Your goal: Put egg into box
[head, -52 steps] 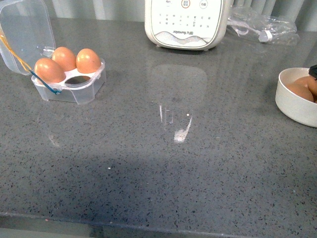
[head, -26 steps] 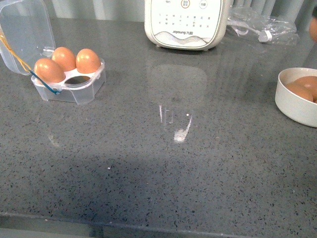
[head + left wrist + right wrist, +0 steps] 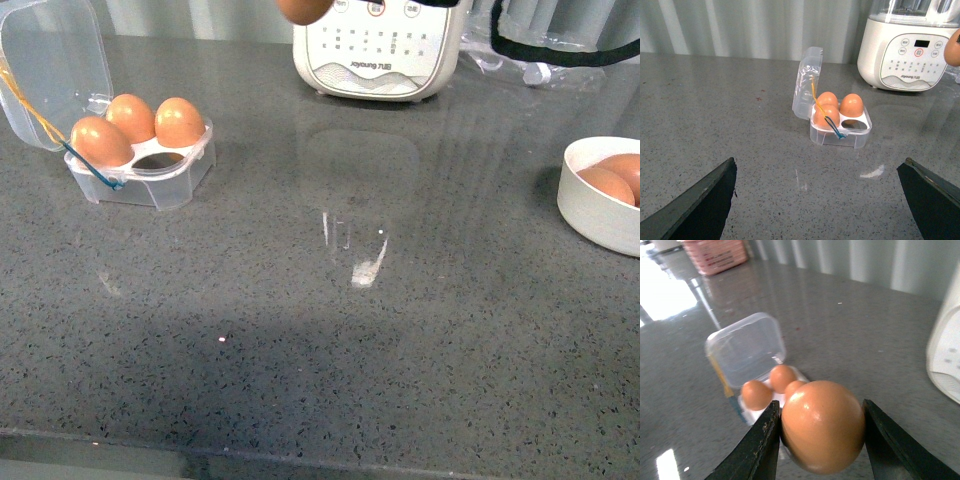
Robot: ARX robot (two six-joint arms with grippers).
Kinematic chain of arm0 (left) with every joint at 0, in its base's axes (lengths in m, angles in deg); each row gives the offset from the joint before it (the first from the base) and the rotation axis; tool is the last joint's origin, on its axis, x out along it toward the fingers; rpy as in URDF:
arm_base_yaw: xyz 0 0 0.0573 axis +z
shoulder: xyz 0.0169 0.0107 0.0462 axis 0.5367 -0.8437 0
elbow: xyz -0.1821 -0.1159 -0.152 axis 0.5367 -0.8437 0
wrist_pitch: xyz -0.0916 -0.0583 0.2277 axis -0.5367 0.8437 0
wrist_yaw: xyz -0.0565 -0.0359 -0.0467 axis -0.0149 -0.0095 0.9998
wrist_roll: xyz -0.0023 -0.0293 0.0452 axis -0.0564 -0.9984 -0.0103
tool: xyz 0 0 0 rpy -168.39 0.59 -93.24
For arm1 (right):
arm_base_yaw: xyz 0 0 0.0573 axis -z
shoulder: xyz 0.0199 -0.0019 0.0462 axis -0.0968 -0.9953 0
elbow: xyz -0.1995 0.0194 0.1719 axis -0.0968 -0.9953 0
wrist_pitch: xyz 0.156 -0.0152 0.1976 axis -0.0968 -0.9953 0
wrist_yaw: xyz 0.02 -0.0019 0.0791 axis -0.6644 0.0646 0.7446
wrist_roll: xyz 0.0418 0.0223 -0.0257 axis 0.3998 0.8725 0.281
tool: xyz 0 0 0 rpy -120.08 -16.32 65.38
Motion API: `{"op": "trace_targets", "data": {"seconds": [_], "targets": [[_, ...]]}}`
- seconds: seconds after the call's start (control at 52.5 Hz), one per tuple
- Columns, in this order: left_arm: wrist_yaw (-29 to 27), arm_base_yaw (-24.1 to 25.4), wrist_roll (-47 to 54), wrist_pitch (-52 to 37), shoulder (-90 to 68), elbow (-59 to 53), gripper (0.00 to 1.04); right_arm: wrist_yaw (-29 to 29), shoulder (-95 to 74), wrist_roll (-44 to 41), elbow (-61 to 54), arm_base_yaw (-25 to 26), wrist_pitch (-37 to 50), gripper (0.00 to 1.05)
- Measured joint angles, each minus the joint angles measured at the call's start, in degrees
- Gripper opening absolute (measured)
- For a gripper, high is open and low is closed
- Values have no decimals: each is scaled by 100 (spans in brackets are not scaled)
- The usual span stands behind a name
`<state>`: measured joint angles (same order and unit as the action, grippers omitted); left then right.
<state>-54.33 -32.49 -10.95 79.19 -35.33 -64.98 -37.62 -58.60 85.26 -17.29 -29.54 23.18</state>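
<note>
Grey speckled tabletop (image 3: 320, 330) stretches out in front of me, with a bright patch of glare near its middle. My left claw (image 3: 819, 167) hangs low over it, its two dark fingers spread wide with nothing between them.

Farther out on the left sits the box (image 3: 140, 165), a small clear case with its lid standing open behind it. Three of its four cups hold brown eggs (image 3: 130, 118). The fourth cup, at the front right, shows bare plastic. Well apart on the right edge stands a white bowl (image 3: 600, 215) with more brown eggs inside.

At the back, a white kitchen appliance (image 3: 378, 50) with a button panel stands mid-tabletop. A crumpled clear bag (image 3: 535, 45) lies beside it on the right.

My right claw (image 3: 823, 415) is clamped on the egg (image 3: 822, 432), one finger against each side. It is up in the air, in front of the appliance and to the right of the box, with open tabletop between.
</note>
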Motion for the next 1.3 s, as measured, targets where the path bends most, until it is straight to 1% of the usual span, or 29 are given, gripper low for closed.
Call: {"op": "trace_targets", "data": {"seconds": [0.076,0.152,0.286,0.553,0.743,0.991,1.296], "targets": [[0,0,0,0,0,0,98,343,-13,-186,35,-118,-140,41],[0,0,0,2,0,0,98,688,-85,-544,109,-210,-420,41],[0,0,0,2,0,0,98,1047,-374,-914,302,-238,-673,41],[0,0,0,2,0,0,98,1010,-1176,-1108,1292,-308,-1134,41],[0,0,0,2,0,0,98,970,-1764,-1119,2041,-535,-1353,41],[0,0,0,2,0,0,98,938,-2192,-1113,2398,-796,-1397,41],[0,0,0,2,0,0,98,763,-2417,-1165,2538,-876,-1484,41]]}}
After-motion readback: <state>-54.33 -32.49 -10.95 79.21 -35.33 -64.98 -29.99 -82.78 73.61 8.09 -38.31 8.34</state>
